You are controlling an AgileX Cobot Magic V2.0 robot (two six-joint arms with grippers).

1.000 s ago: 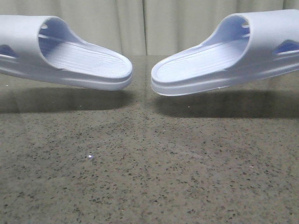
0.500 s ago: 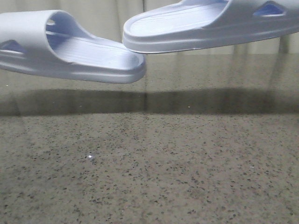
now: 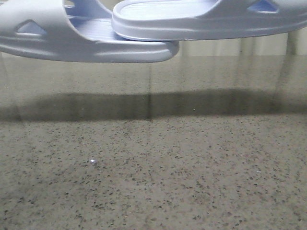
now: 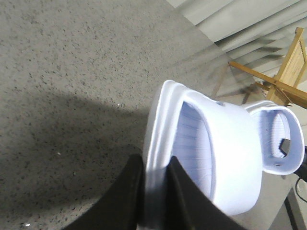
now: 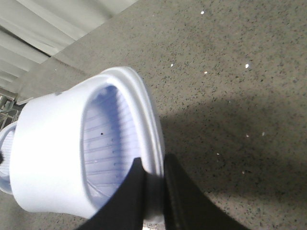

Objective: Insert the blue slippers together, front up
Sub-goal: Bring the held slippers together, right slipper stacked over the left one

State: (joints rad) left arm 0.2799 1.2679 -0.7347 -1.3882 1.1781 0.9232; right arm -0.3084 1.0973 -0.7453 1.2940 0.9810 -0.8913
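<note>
Left tool (image 4: 154, 191): closed on the sole edge of the left slipper (image 3: 72, 36); a dark finger is seen on each side of the rim in the left wrist view.
Right tool (image 5: 154, 191): clamped on the sole rim of the right slipper (image 3: 201, 19), one finger inside on the footbed, one outside.
Blue slippers: both are held clear of the table (image 3: 153, 172), with their shadow cast below them on it; each extends forward from its own tool toward the other.
Relation: the heel end of the right slipper is seen overlapping the heel end of the left one and lying over its footbed; whether the two touch cannot be told.
Strap openings: the left slipper's strap (image 4: 230, 143) is seen beyond the left tool, with the other slipper's opening past it; the right heel is not yet under that strap.
Stage (judged): alignment made, insertion barely begun.
Risk, jamming: the right heel could be caught on the strap edge if it is driven in too high or skewed; the foam would be buckled instead of slid.
Risk, slip: each shoe is pinched only at a thin rim, so push force could pivot it in the fingers and the shoe could be dropped.
Risk, orientation: a twist at either wrist could leave the pair nested crookedly, fronts not facing up.
</note>
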